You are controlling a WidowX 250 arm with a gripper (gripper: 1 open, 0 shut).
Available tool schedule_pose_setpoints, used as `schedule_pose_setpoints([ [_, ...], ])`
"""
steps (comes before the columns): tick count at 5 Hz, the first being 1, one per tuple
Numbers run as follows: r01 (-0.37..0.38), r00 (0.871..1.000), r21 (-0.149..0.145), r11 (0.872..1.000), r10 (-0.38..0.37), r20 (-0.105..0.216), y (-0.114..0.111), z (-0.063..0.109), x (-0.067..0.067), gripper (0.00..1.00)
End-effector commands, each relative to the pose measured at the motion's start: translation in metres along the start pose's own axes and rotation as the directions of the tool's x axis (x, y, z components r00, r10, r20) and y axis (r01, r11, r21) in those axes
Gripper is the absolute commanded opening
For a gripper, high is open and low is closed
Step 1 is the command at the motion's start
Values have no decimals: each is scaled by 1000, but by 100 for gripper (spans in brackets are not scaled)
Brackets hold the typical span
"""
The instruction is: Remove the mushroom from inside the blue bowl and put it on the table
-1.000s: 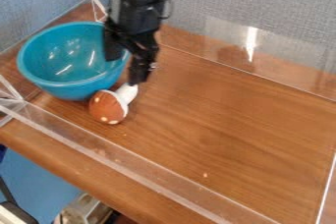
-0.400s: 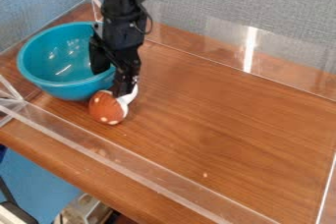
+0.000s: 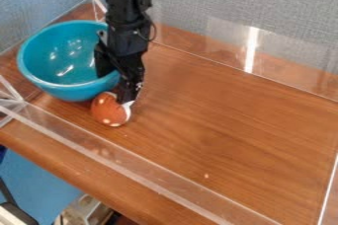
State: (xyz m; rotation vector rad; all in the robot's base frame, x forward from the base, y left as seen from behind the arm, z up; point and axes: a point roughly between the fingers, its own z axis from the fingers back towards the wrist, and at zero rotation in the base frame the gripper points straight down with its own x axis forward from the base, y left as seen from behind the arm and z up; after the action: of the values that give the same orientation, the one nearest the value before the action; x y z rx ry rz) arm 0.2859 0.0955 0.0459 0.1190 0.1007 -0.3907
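Note:
The mushroom [image 3: 111, 110] lies on its side on the table [image 3: 231, 120], just to the right of the blue bowl [image 3: 55, 61]. Its orange-brown cap points toward the front and its pale stem toward the gripper. The bowl's inside shows nothing in it. My gripper [image 3: 126, 89] points straight down right over the stem end, fingers [image 3: 136, 87] apart and open. The fingertips reach down to the stem; I cannot tell whether they touch it.
Low clear acrylic walls ring the tabletop, with one along the front edge [image 3: 145, 170] and a raised panel at the back right [image 3: 258, 43]. The bowl sits in the back left corner. Bare wood stretches to the right of the mushroom.
The arm has shifted left and come down closer to the mushroom. The mushroom and bowl have stayed where they were, and the fingers have stayed apart.

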Motion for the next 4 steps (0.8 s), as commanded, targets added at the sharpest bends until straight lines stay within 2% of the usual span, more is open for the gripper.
schedule_pose_setpoints([
  [1,-3,1000,12,1000,3,19,3,4,2,0],
  [4,-9,1000,8,1000,9,25,-1,13,4,0],
])
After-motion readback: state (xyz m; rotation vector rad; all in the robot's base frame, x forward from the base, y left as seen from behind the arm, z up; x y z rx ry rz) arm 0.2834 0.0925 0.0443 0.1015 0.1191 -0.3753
